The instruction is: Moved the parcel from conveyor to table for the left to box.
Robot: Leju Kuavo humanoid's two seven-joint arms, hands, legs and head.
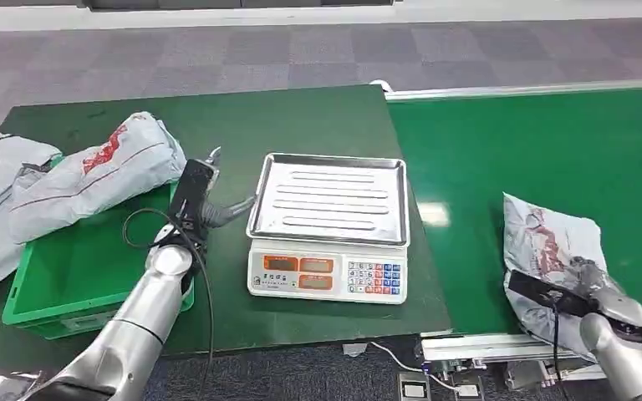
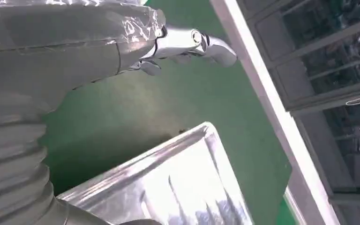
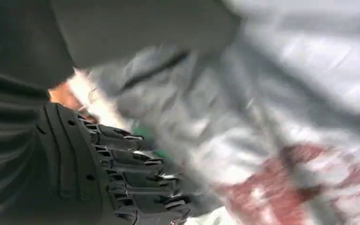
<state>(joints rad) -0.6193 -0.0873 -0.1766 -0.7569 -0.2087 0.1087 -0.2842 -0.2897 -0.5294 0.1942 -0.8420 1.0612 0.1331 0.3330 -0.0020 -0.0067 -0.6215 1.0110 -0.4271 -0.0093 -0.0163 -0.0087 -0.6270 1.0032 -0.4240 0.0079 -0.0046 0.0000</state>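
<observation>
Parcel [image 1: 552, 251] sits on conveyor [image 1: 552, 142] at my 4 o'clock, right hand [image 1: 589, 280] on it, grip unreadable; slick film could slip mid-lift; left hand [image 1: 209, 205] spread, empty.

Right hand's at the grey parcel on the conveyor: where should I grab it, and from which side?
Probably take the parcel at its near, crumpled end, where the right hand already rests. Come from the robot's side, fingers over the top. The bag lies flat and soft on the conveyor, so bunched film there looks likelier to give a fold to pinch.
</observation>
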